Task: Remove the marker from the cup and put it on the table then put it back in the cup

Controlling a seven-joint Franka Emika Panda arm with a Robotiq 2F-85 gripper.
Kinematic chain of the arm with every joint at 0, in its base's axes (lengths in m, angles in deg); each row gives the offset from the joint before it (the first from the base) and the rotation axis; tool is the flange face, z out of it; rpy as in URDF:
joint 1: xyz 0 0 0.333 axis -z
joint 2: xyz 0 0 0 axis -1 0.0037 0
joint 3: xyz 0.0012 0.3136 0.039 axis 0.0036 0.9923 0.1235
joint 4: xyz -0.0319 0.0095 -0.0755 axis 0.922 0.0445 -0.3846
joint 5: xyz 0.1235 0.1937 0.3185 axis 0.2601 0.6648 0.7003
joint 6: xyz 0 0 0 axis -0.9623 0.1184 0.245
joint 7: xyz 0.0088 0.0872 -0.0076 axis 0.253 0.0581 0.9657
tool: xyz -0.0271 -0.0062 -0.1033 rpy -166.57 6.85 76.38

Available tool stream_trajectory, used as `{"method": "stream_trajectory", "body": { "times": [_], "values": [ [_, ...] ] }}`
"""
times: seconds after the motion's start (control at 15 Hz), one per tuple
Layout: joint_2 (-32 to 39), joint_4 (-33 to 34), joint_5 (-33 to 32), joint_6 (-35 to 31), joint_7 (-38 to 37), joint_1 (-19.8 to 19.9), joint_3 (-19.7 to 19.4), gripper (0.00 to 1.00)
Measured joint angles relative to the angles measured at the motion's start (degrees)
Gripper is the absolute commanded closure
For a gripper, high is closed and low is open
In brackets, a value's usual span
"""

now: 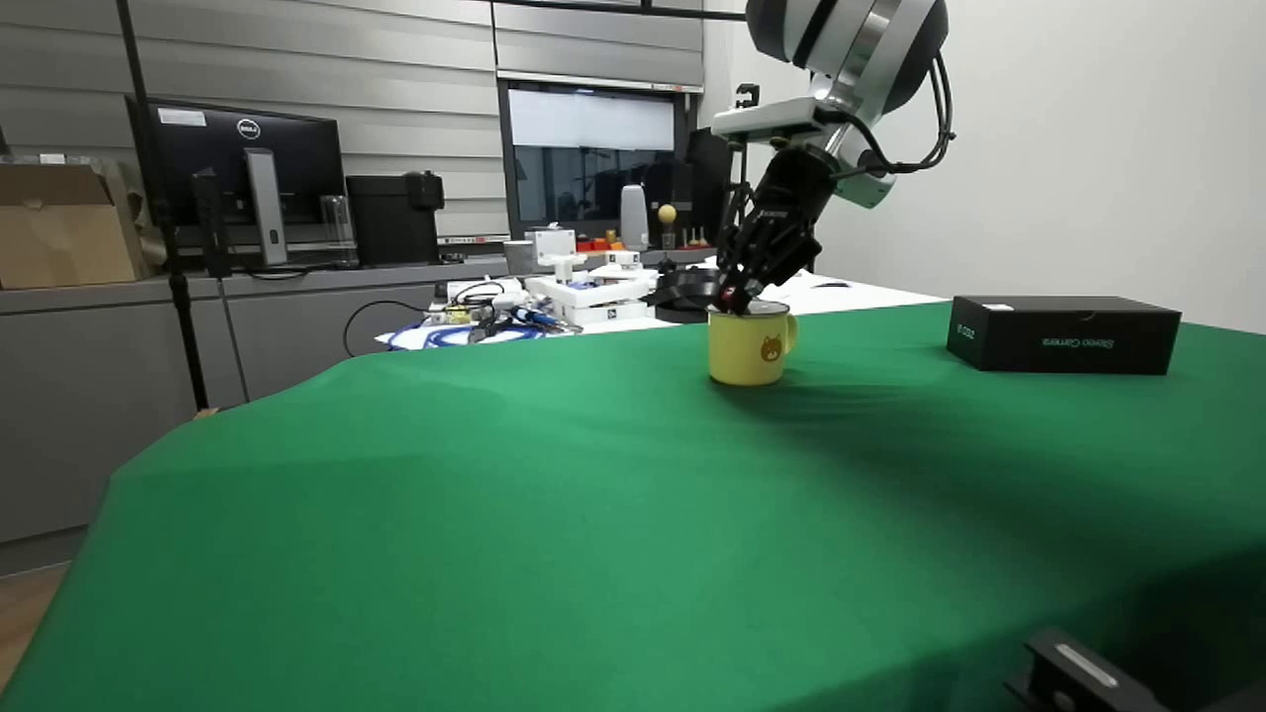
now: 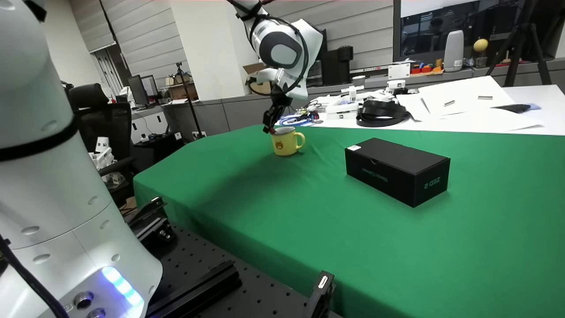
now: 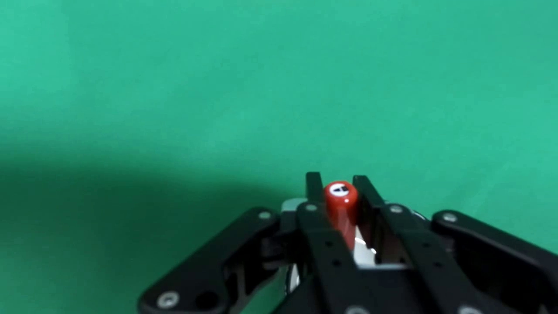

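Your Robotiq gripper (image 3: 337,184) has the red marker (image 3: 341,203) pinched near its top, lower part hidden in the yellow bear-face mug (image 1: 742,348). Likely gripped there because only that end sticks out.

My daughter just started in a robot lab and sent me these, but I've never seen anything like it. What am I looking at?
The machine is a single robot arm with a black gripper for a hand. Two pictures are taken from outside the robot, looking across the green table from different places. The close-up is taken from the arm's own wrist, so the gripper's fingers show in its lower part.

On the table stand a yellow cup with a handle and a black box.

In the close-up, the fingers sit against both sides of a red marker, so it seems to be gripped. Its lowest part is hidden, probably inside the cup.
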Motion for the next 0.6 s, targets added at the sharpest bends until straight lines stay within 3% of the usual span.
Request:
{"method": "stream_trajectory", "body": {
  "times": [0.6],
  "values": [
    [-3.3, 0.4, -1.1, 2.0, -4.0, -2.4, 0.0, 0.95]
  ]
}}
